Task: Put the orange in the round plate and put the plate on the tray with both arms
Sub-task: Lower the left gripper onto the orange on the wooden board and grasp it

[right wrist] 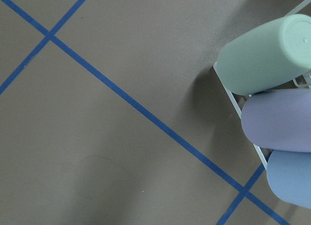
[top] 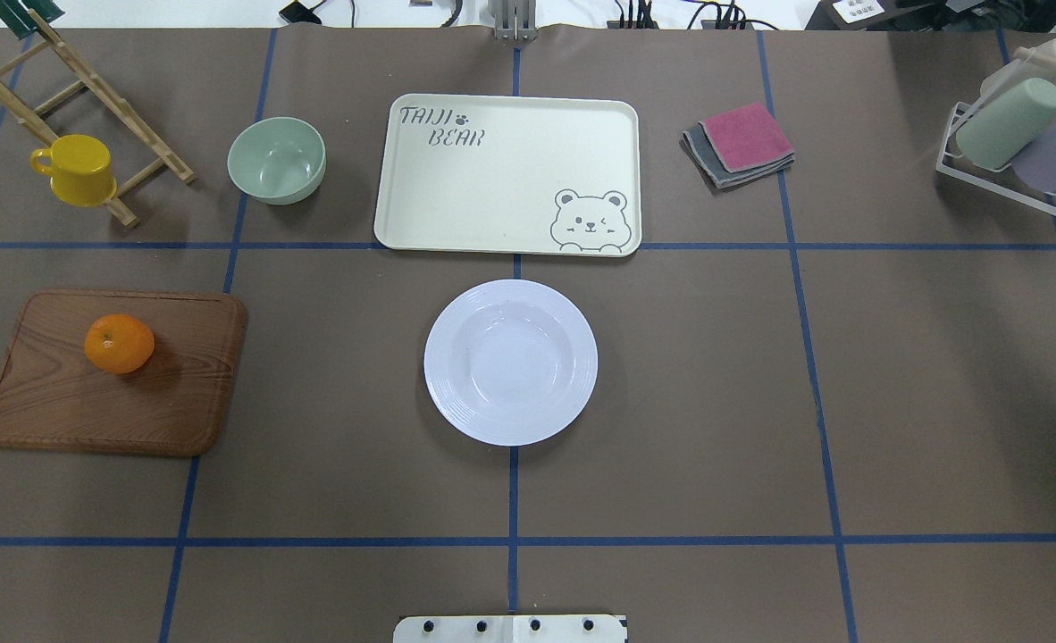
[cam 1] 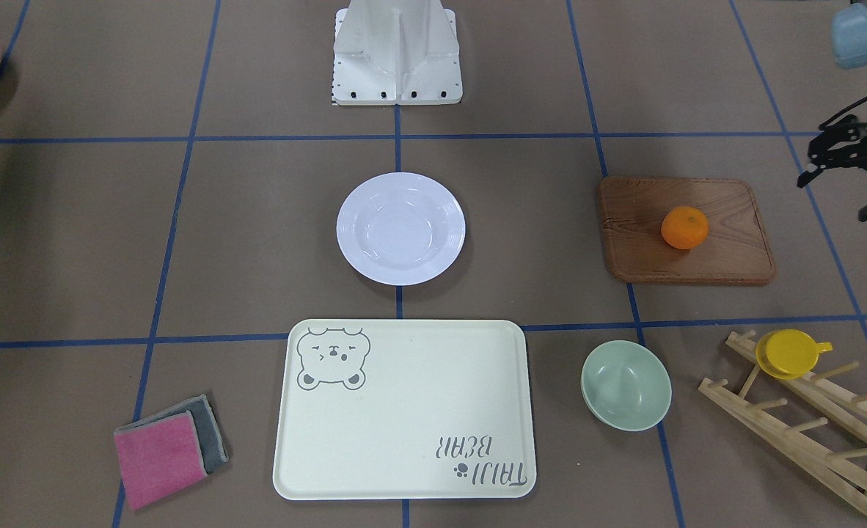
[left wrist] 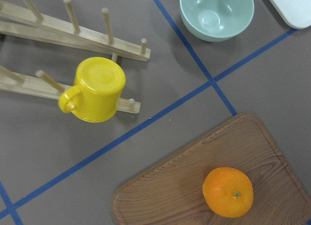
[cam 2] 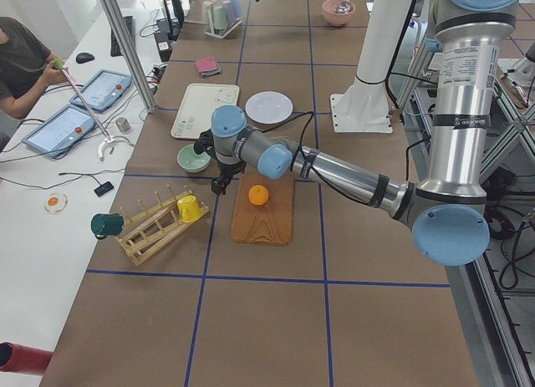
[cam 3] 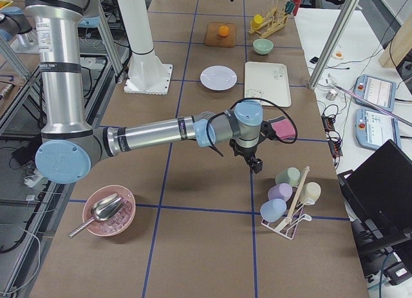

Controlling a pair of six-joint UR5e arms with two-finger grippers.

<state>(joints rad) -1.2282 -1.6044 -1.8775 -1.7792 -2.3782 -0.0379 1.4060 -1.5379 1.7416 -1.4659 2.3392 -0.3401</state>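
The orange [cam 1: 684, 227] [top: 119, 343] rests on a brown wooden board [cam 1: 639, 253], and it sits low and right in the left wrist view [left wrist: 227, 192]. An empty white round plate [cam 1: 400, 228] [top: 510, 362] stands at the table's middle. Beyond it lies the cream bear tray [cam 1: 404, 411] [top: 507, 174], also empty. My left gripper [cam 1: 835, 196] hovers open and empty just off the board's outer side, apart from the orange. My right gripper [cam 3: 254, 159] hangs over bare table near the cup rack; it is open.
A pale green bowl [cam 1: 626, 384] and a wooden peg rack [cam 1: 807, 425] holding a yellow cup [cam 1: 789, 353] stand by the board. Folded pink and grey cloths [top: 740, 143] lie beside the tray. A rack of pastel cups [top: 1019, 143] and a pink bowl with a scoop [cam 3: 108, 211] are on my right.
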